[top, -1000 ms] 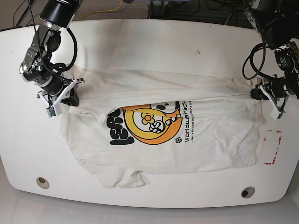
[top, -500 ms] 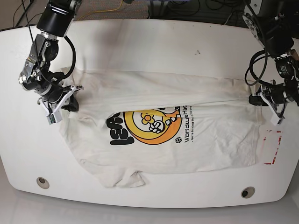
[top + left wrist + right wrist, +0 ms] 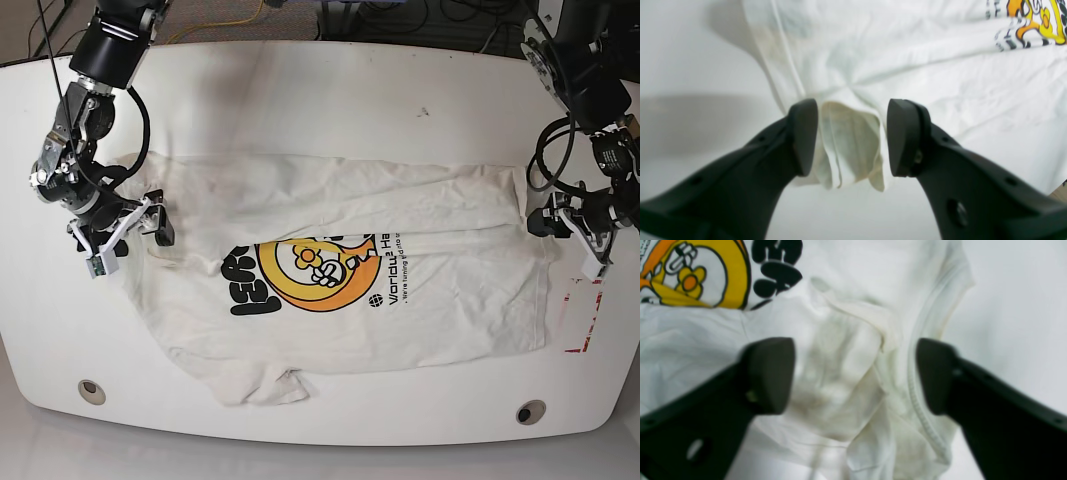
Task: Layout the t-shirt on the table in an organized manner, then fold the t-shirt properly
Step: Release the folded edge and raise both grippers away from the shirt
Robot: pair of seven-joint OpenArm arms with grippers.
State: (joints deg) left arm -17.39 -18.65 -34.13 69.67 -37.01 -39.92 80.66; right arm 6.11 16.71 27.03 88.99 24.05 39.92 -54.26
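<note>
The white t-shirt (image 3: 400, 320) lies spread on the table (image 3: 320, 90), its yellow-orange print (image 3: 315, 270) facing up and its upper part creased. At the shirt's right edge, my left gripper (image 3: 560, 225) stands open. In the left wrist view a bunched hem corner (image 3: 850, 146) sits between the left gripper's (image 3: 851, 133) spread fingers, free of both pads. My right gripper (image 3: 130, 240) is open at the shirt's left end. The right wrist view has the right gripper (image 3: 853, 373) wide apart over crumpled cloth and a ribbed seam (image 3: 920, 413).
A red tape rectangle (image 3: 583, 315) marks the table just right of the shirt, below the left gripper. Two round grey grommet holes (image 3: 91, 390) (image 3: 530, 411) sit near the front edge. Cables lie beyond the table's far edge.
Both grippers have opened and let go of the shirt. The cloth that was stretched taut between them has settled flat, and the right arm has drawn slightly outward.
</note>
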